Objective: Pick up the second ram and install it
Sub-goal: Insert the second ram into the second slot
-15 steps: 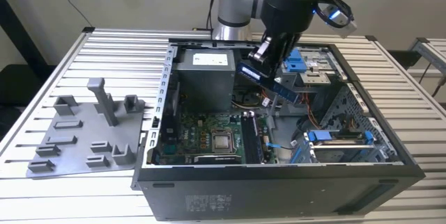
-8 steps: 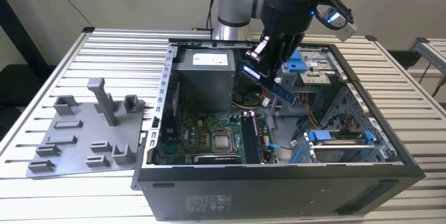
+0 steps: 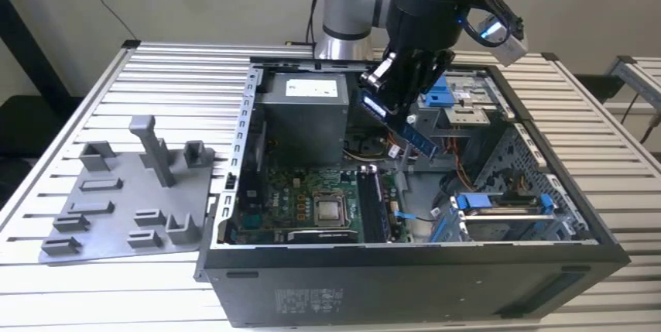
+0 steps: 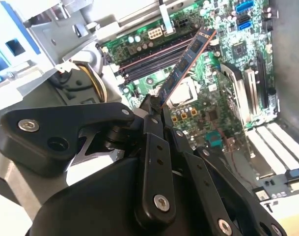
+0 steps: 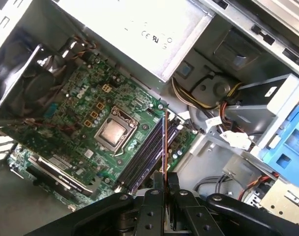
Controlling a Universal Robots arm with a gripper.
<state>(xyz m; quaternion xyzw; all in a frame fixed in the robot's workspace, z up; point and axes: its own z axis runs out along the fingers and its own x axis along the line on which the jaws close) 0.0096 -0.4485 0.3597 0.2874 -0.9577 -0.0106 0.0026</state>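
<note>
At the exterior view's left the grey holder tray [image 3: 104, 216] is seen on the desk [image 3: 166, 69], close beside the open case [image 3: 413, 293], over which the second ram [image 3: 411, 131] is held tilted, pinched at one end in the closed claw [image 3: 391, 96]. Carried at such a slant above the memory slots [image 3: 374, 200], the stick could be seated askew or knocked loose against the drive bay [image 3: 467, 115], by which the open room is hemmed at the exterior view's right.
</note>
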